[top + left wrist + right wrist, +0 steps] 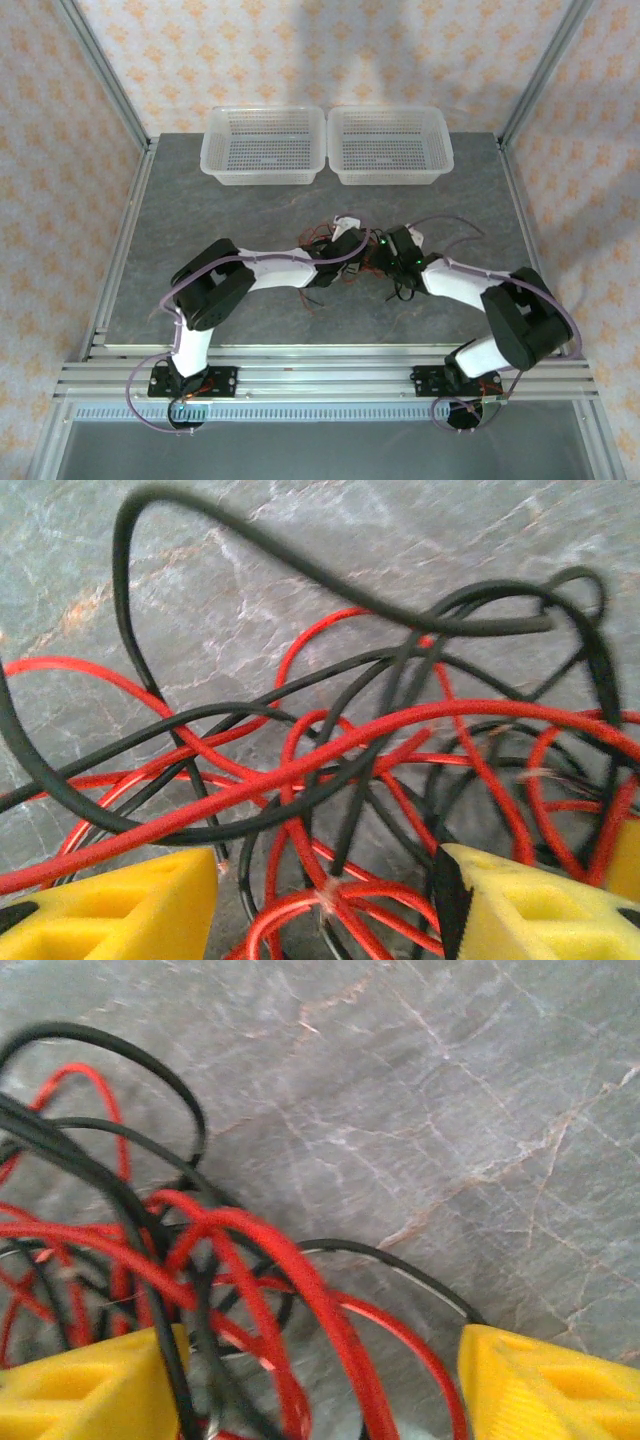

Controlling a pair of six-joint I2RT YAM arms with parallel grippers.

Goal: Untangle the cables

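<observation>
Cables (300, 770) lie tangled between left end effector (328, 905) and right end effector (320, 1380).

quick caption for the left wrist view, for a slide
Left gripper open over a tangle of red and black cables on the grey marbled table, yellow fingers either side of the knot.

We see the cables (300, 770), thin red and black strands tangled in overlapping loops, lying mid-way across the table (230, 210).
</observation>
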